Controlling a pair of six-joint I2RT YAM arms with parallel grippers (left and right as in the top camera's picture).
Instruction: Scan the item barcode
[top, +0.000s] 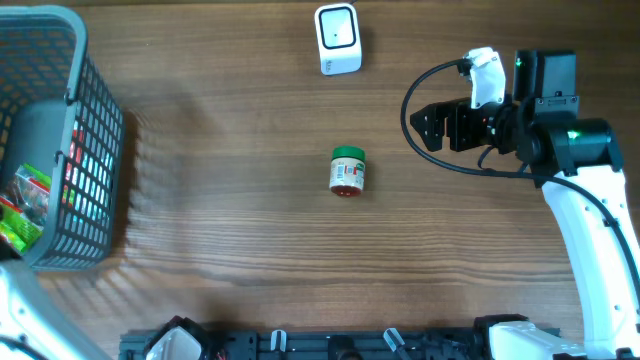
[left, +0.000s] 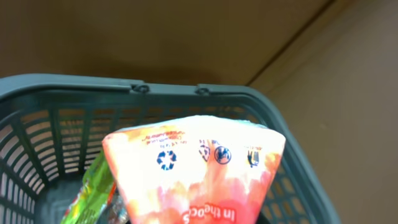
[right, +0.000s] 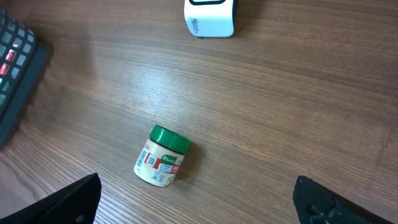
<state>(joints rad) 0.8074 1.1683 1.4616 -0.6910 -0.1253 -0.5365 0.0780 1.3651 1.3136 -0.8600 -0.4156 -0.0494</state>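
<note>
A red and white packet (left: 199, 168) fills the lower left wrist view, narrowing toward the bottom edge where my left gripper pinches it. The gripper's own fingers are hidden behind the packet. It hangs over the grey-green basket (left: 168, 90), which stands at the table's left edge (top: 95, 130). The white scanner (top: 337, 38) sits at the far middle of the table and also shows in the right wrist view (right: 210, 17). My right gripper (top: 425, 127) hovers open and holds nothing, its fingers wide apart (right: 199, 199).
A small green-lidded jar (top: 348, 171) lies on its side mid-table, ahead of the right gripper (right: 162, 157). Green packets (top: 25, 205) lie in the basket, one beside the held packet (left: 87, 193). The table's near edge carries a black rail (top: 330, 345).
</note>
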